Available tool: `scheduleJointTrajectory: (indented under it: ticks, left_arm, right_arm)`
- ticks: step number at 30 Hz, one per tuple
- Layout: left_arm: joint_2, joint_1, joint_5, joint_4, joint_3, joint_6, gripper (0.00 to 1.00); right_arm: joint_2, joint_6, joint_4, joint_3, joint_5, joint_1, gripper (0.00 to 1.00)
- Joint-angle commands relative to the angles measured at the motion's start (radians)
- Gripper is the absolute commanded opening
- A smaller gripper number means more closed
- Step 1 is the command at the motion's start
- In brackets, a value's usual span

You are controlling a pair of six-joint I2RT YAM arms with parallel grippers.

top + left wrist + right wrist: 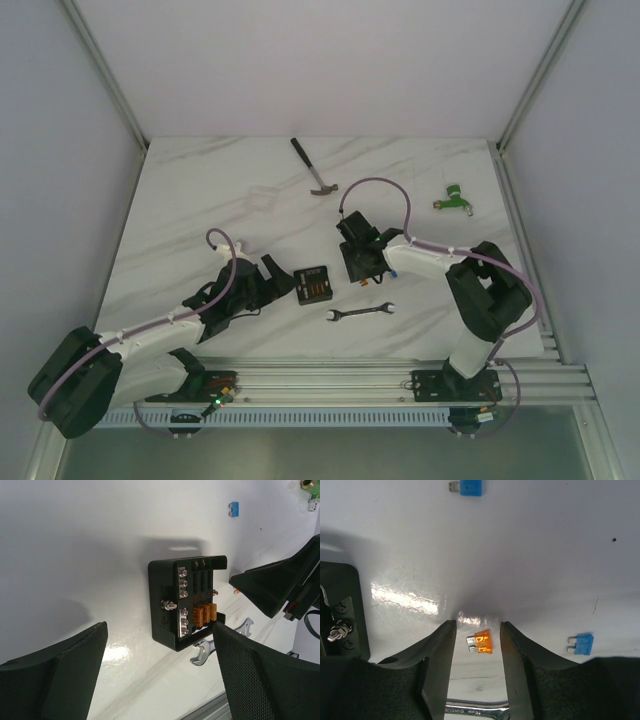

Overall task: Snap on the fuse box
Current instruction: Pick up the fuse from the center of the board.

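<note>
Fuse box (313,285) is sitting flat between the 2 grippers; probably light and rigid, so pinching its outer walls suits. Left gripper (160,625) is gaping empty; right gripper (477,630) is straddling orange fuse (481,642), unclamped.

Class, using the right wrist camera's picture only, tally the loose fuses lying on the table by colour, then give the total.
Orange fuse: 1
Blue fuses: 2, one at the top edge and one at the right
Total: 3
</note>
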Motion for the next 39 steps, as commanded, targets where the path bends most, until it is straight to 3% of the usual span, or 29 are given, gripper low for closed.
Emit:
scheduleJointTrajectory:
  ticks: [1, 16, 24, 28, 39]
  left_arm:
    - [-0.005, 0.000, -0.014, -0.012, -0.006, 0.005, 0.95]
    - [0.000, 0.000, -0.011, -0.011, -0.003, 0.005, 0.95]
    - [-0.003, 0.000, -0.011, -0.013, -0.003, 0.003, 0.96]
    - [-0.006, 0.000, -0.014, -0.012, -0.004, 0.003, 0.96]
    - [0.024, 0.000, -0.020, -0.010, 0.005, 0.005, 0.96]
  right_arm:
    - [0.025, 0.018, -0.062, 0.010, 0.071, 0.022, 0.48]
    - [-0.110, 0.108, -0.147, -0.126, 0.116, 0.023, 0.51]
    - [-0.120, 0.179, -0.091, -0.053, 0.075, 0.024, 0.58]
    - [-0.089, 0.302, -0.095, -0.001, 0.101, 0.023, 0.58]
    - [-0.046, 0.473, -0.120, -0.005, 0.152, 0.026, 0.50]
